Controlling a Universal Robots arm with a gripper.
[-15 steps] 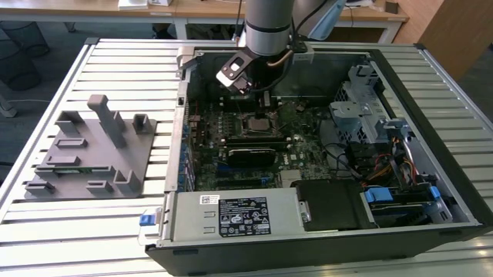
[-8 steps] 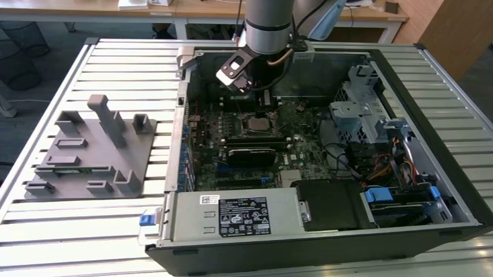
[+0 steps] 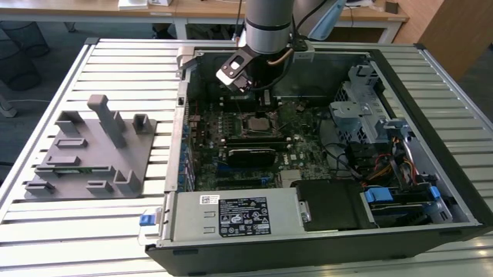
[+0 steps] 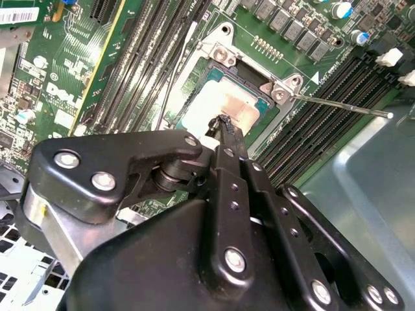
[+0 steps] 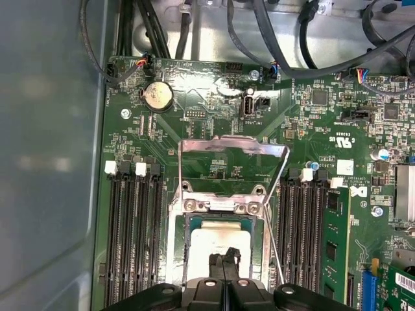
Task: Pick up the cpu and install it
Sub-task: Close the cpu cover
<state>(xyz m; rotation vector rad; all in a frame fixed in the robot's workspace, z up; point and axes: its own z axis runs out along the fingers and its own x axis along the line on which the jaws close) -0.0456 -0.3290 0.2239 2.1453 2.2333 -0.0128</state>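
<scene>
The gripper (image 4: pixel 224 123) hangs over the green motherboard (image 5: pixel 201 91) inside the open computer case (image 3: pixel 400 63). Its two slim black fingers (image 4: pixel 229 140) are closed tip against tip, with nothing between them. The tips stand at the top of the cpu (image 4: pixel 235 103); whether they touch it cannot be told. The cpu, a flat square with a shiny pale metal top, lies in the socket (image 4: pixel 217 50), whose silver load plate (image 5: pixel 227 144) is folded up.
</scene>
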